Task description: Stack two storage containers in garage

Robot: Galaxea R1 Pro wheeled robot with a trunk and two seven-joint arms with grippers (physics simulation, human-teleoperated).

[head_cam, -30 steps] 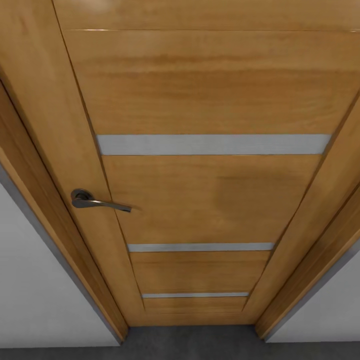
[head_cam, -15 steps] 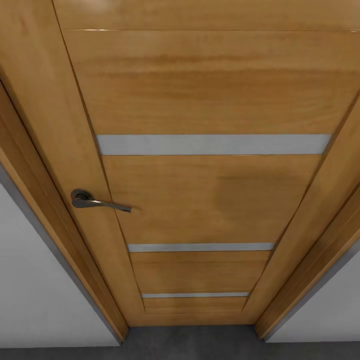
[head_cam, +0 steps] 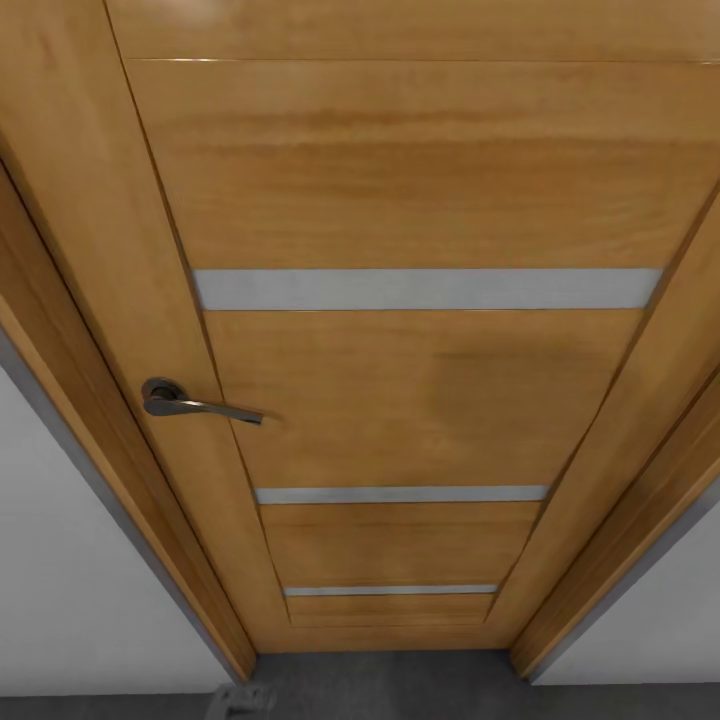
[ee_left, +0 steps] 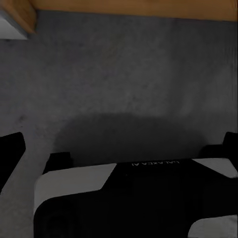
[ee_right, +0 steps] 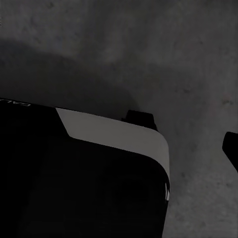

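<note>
Head view: wood-panelled door (head_cam: 400, 380) shut, seen close up, dark lever handle (head_cam: 190, 400) on its left side, pale horizontal strips across it, white wall (head_cam: 80, 600) either side, thin band of dark grey floor (head_cam: 400, 690) at its foot, a small pale bit of something at the bottom edge, too little to tell what. Left wrist view: dark grey floor (ee_left: 129, 84) below, robot's black-and-white base (ee_left: 134, 198) underneath, bottom edge of the wood door (ee_left: 139, 7) at the far edge, dark finger parts (ee_left: 10, 156) at the two sides well apart with nothing between them, so left fingers look wide and empty. Right wrist view: same grey floor (ee_right: 163, 54), base corner (ee_right: 99, 168), one dark finger tip (ee_right: 231, 146) at the edge; can't tell the spread of the right fingers, nothing seen held. Progress: no storage container in sight, where they are can't be told from here; grey floor suggests the garage side; neither placing nor stacking is shown, so likely fetching and carrying still remain
</note>
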